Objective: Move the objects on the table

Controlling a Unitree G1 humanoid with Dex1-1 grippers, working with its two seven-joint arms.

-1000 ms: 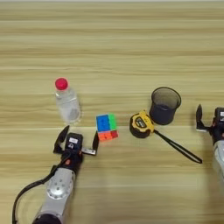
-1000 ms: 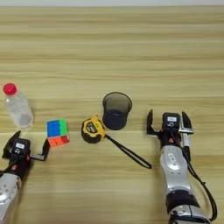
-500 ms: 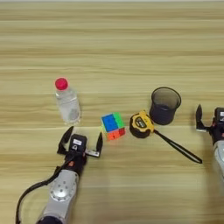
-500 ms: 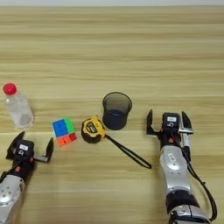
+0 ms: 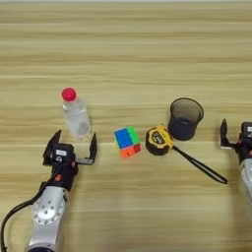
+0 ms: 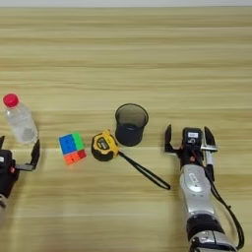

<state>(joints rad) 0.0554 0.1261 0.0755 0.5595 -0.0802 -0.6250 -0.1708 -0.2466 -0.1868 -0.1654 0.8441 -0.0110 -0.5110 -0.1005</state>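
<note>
A small clear bottle (image 5: 75,117) with a red cap stands upright at the left of the table (image 5: 128,54). My left gripper (image 5: 72,147) is open just in front of it, its fingers flanking the bottle's base. To the right lie a multicoloured cube (image 5: 127,142) and a yellow-black tape measure (image 5: 158,140), close together. The tape's black strap (image 5: 202,168) trails right. A dark translucent cup (image 5: 185,118) stands upright behind the tape measure. My right gripper (image 6: 188,140) stands open to the right of the cup, holding nothing.
Bare planks stretch across the whole far half of the table and along the front between my two arms. The strap's end lies a short way left of my right arm (image 6: 197,197).
My left gripper moved left, from beside the cube to the bottle's base. The cube shifted slightly right toward the tape measure. The right arm has not moved.
</note>
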